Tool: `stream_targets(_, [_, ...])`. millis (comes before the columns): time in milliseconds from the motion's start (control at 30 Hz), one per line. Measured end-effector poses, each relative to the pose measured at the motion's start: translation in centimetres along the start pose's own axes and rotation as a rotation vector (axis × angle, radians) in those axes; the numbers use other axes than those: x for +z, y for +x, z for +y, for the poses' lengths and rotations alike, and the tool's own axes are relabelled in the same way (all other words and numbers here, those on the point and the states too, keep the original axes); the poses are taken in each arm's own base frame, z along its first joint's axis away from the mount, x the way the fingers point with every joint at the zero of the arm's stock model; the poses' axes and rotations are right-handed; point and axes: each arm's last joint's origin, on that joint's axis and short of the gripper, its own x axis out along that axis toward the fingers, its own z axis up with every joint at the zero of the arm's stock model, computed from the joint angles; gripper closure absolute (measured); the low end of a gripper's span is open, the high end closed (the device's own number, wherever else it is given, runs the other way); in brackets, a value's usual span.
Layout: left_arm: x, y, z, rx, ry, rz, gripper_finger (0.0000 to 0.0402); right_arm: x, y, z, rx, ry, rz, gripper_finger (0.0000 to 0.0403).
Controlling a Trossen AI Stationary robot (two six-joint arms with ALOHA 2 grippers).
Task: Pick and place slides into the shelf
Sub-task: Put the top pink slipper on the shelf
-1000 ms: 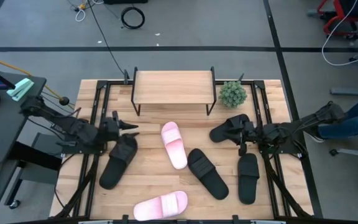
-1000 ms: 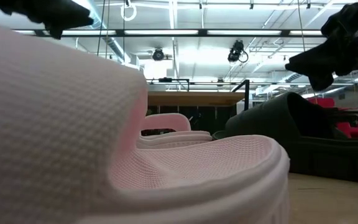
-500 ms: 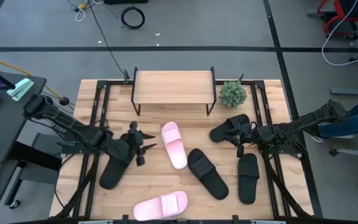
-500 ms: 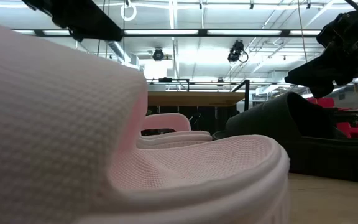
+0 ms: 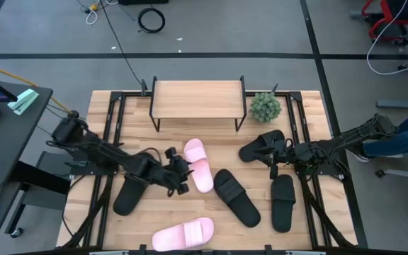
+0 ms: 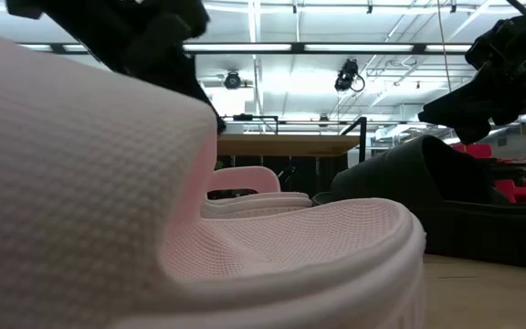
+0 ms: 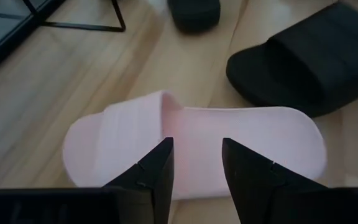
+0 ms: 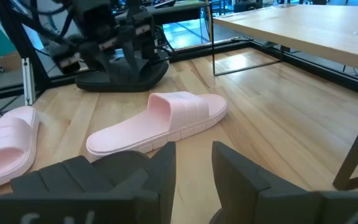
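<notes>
Moved in from table's left edge since earlier frame: left gripper (image 5: pixel 183 173) now at middle pink slide (image 5: pixel 197 164), fingers (image 7: pixel 156 168) spread, hovering over its strap end, nothing held. Right gripper (image 5: pixel 275 152) unmoved, near black slide (image 5: pixel 262 144) by plant (image 5: pixel 265 106); fingers (image 8: pixel 166 163) parted a little, gripping nothing visible. Second pink slide (image 5: pixel 183 234) at front edge. Other black slides: left (image 5: pixel 134 183), centre (image 5: pixel 236 197), right (image 5: pixel 282 202). Shelf (image 5: pixel 197 98) at back of table (image 5: pixel 310 113), top board bare.

Near pink slide (image 6: pixel 108 201) blocks most of the low view.
</notes>
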Motion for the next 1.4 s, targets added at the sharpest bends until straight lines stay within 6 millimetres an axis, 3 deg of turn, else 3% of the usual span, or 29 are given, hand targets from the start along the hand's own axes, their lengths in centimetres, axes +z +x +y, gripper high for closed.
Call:
stream_targets(167, [0.8,2.1,-0.2,0.039,0.015,0.016,0.0252,0.0,0.0,0.0,0.0,0.0,0.0,0.0293])
stream_targets(400, [1.7,4.0,1.1,0.099,-0.018,0.031,0.0244,0.0,0.0,0.0,0.0,0.0,0.0,0.0293])
stream_targets(1400, [1.7,4.4,1.8,0.12,-0.034,0.042,0.0262,0.0,0.0,0.0,0.0,0.0,0.0,0.0293])
